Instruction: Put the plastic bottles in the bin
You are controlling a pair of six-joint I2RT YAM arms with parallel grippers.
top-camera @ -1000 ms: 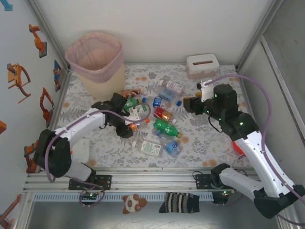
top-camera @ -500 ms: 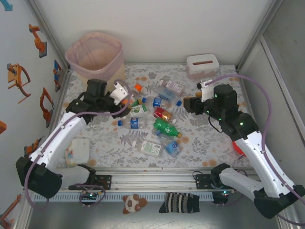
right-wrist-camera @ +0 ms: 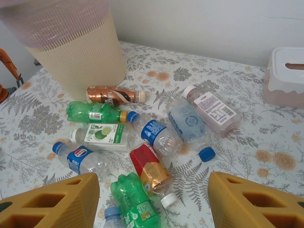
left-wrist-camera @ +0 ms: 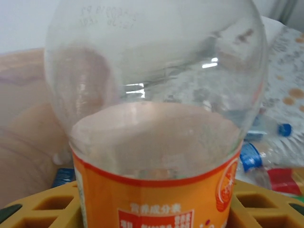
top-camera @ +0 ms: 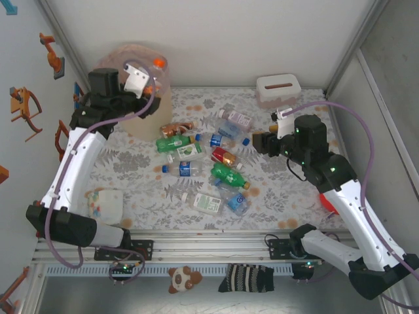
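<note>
Bare table (top-camera: pixel 275 196) right of bottle pile (top-camera: pixel 222 173)

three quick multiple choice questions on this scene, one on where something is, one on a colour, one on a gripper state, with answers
1. Where is the left gripper?
A) up over the bin
B) low at the near edge
C) at the far right corner

2. What colour is the label on the bottle it holds?
A) blue
B) orange
C) green

3. How is the right gripper?
A) shut tight, empty
B) open, holding nothing
C) shut on something red

Answers:
1 A: the top view has it high at the bin's rim.
2 B: the left wrist view shows an orange band under the clear body.
3 B: its fingers stand wide apart above the lying bottles.
</note>
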